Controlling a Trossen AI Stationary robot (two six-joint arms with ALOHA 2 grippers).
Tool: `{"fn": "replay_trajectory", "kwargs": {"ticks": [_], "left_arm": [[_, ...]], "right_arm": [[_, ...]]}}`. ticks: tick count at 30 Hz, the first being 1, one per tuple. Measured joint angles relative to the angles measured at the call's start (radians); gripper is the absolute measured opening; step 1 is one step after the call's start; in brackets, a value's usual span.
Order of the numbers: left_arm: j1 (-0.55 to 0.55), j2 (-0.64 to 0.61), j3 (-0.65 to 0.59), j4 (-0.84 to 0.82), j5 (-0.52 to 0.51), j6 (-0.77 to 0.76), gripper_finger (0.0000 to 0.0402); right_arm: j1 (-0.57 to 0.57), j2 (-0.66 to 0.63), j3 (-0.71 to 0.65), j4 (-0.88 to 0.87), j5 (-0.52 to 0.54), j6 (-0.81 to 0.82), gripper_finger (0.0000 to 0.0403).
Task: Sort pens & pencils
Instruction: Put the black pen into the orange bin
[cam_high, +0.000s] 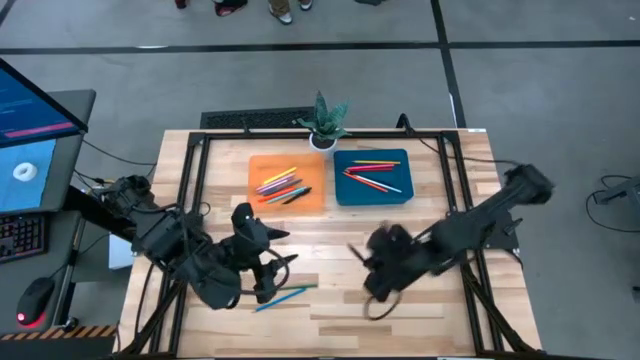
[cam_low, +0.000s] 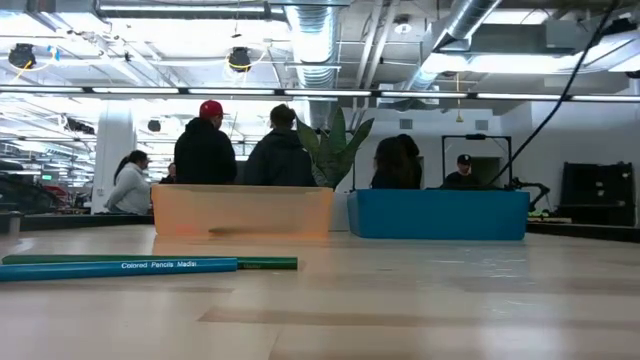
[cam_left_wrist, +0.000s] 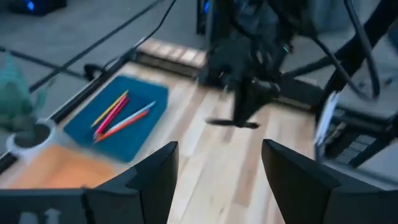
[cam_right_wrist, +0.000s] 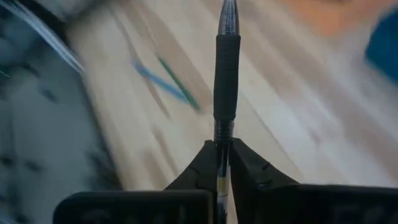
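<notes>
Right gripper (cam_right_wrist: 219, 163) pinches black pen (cam_right_wrist: 226, 68) by end, lifted for handover; left gripper (cam_left_wrist: 217, 180) wide, empty.

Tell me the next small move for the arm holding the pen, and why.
Probably carry the black pen, which the right end effector is clamped on above the bare wood, toward the left end effector to hand it over. The blue tray seems to hold pencils, while the orange tray holds what look like pencils and a dark pen. The left end effector is open.

It was a robotics lab or open workshop: bare ceiling ducts (cam_low: 310, 40) and strip lights overhead, people (cam_low: 205, 145) at benches behind the table (cam_high: 420, 300), a monitor (cam_high: 35, 140) beside it.
</notes>
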Motion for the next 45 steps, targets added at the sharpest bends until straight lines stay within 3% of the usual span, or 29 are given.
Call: {"fn": "replay_trajectory", "kwargs": {"ticks": [6,10,18,29,37,45], "left_arm": [[-0.003,0.001,0.0,0.256,-0.039,0.188,0.0222],[0.067,0.009,0.0,0.414,0.026,0.332,0.0222],[0.253,0.008,0.0,0.631,0.282,0.476,0.0222],[0.401,0.046,0.0,0.72,0.566,0.471,0.0222],[0.423,0.102,-0.001,0.793,0.635,0.494,0.0222],[0.439,0.106,0.0,0.837,0.638,0.505,0.0222]], "right_arm": [[0.052,-0.212,0.001,0.161,0.211,-0.136,0.0041],[0.074,-0.282,0.001,0.314,0.282,-0.32,0.0042],[0.064,-0.307,0.001,0.513,0.285,-0.584,0.0043],[0.006,-0.307,0.001,0.596,0.282,-0.705,0.0043],[-0.027,-0.307,0.001,0.62,0.27,-0.733,0.0043],[-0.032,-0.307,0.001,0.62,0.268,-0.733,0.0044]]}}
